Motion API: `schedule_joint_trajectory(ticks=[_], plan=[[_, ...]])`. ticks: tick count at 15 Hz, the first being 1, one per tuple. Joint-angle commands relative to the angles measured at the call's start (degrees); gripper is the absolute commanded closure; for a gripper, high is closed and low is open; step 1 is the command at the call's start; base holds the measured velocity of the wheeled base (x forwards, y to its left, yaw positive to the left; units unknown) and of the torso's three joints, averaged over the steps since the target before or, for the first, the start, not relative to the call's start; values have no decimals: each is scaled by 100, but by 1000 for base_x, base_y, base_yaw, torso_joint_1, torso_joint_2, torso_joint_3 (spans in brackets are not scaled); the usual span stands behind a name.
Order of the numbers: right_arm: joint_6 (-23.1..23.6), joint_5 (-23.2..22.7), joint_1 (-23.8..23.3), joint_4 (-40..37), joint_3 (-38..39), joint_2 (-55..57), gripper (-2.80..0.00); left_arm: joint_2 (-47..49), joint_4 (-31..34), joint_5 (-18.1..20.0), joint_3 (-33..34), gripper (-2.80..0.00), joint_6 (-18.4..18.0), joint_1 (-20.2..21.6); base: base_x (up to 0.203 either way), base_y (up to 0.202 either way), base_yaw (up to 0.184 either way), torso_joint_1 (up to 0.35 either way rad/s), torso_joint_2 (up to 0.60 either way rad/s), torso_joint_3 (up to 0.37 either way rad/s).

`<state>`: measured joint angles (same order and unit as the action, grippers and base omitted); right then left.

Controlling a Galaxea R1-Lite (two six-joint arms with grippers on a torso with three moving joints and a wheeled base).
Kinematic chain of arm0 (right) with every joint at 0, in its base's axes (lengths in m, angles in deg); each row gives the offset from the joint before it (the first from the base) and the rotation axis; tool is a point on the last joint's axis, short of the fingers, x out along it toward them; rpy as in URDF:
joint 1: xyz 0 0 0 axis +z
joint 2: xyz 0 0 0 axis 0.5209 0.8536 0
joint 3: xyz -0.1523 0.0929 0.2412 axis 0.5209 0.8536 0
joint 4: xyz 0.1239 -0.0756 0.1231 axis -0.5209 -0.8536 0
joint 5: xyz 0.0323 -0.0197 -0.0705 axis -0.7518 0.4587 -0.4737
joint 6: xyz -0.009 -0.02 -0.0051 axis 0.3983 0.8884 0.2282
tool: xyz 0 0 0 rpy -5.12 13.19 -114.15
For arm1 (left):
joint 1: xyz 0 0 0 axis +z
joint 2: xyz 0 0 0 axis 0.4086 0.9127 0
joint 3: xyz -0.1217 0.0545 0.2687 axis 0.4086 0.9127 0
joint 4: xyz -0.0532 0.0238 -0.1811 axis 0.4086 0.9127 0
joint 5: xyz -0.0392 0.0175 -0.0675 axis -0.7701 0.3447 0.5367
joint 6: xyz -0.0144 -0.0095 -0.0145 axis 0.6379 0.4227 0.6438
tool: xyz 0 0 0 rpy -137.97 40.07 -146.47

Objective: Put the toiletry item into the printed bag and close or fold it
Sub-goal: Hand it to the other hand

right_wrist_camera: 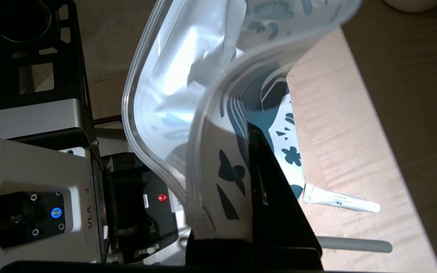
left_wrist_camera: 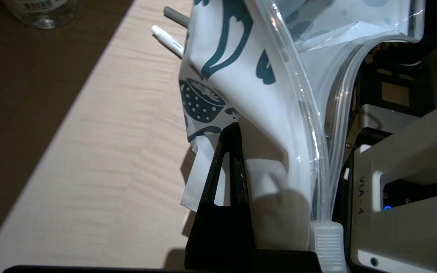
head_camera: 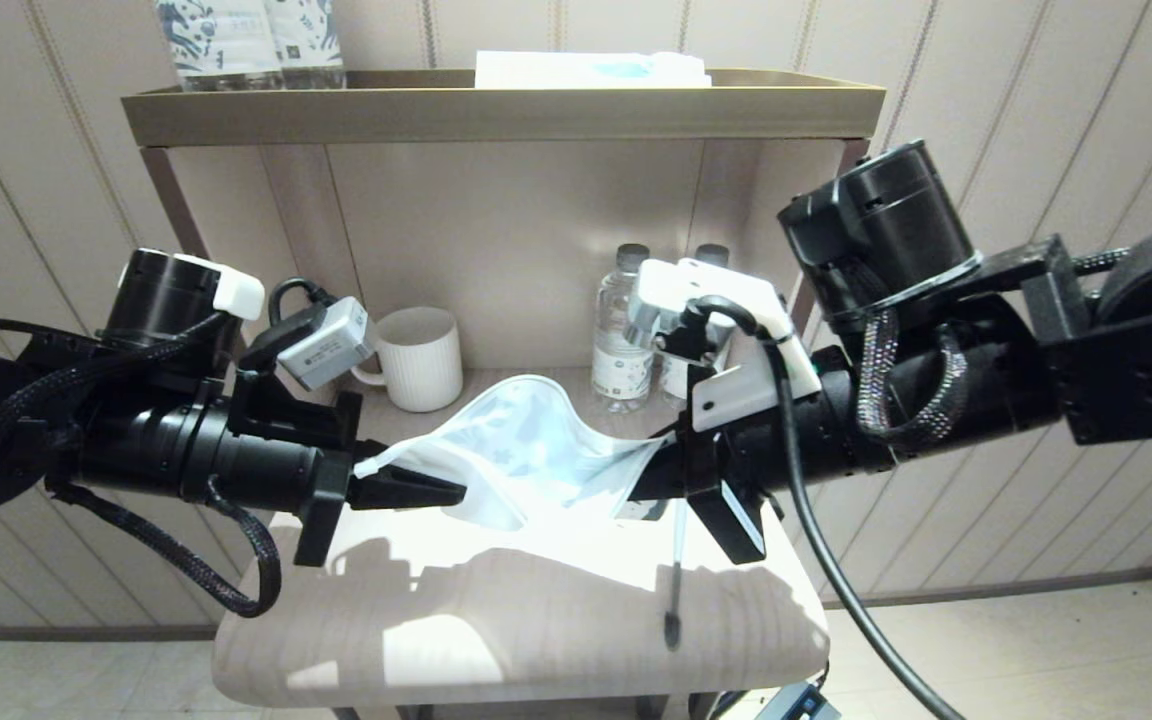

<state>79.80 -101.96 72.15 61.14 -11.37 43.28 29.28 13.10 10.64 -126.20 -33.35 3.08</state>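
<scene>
The printed bag [head_camera: 526,440], white with dark blue prints, hangs slack between my two grippers above the pale table [head_camera: 496,620]. Its zip-strip mouth gapes open. My left gripper [head_camera: 451,492] is shut on one end of the bag [left_wrist_camera: 241,76], near the zip slider [left_wrist_camera: 326,242]. At the other end, my right gripper [head_camera: 636,490] is shut on the bag [right_wrist_camera: 188,94]. The toothbrush [head_camera: 676,570], slim and greyish, lies on the table under the right gripper, outside the bag. Its handle also shows in the wrist views as a grey rod, the toothbrush [right_wrist_camera: 351,244] [left_wrist_camera: 175,15].
A small white tube [right_wrist_camera: 340,201] lies on the table beside the toothbrush. At the back stand a white ribbed mug [head_camera: 421,358] and two water bottles [head_camera: 621,335]. On the shelf top are blue-patterned bottles [head_camera: 246,40] and a white and light blue packet [head_camera: 591,70].
</scene>
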Motion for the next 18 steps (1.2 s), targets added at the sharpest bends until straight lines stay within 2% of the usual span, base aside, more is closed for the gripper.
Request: schedule_joint_trajectory(ticks=[1,7,12,14,18], plan=[[-10,-6,44,-21,-317,419,0,81,6,24,32,0,-31,-122,0,0,0,0,0,0],[-65,97,47,-28,-388,454,0,54,6,24,41,0,-22,-172,0,0,0,0,0,0],[-92,539,46,-275,-276,180,0,10,-3,33,-3,0,13,-164,0,0,0,0,0,0],[-95,571,46,-638,-347,147,0,19,-3,33,-3,0,37,-172,0,0,0,0,0,0],[-104,579,23,-604,-212,68,0,-7,-3,42,-30,0,40,-166,0,0,0,0,0,0]])
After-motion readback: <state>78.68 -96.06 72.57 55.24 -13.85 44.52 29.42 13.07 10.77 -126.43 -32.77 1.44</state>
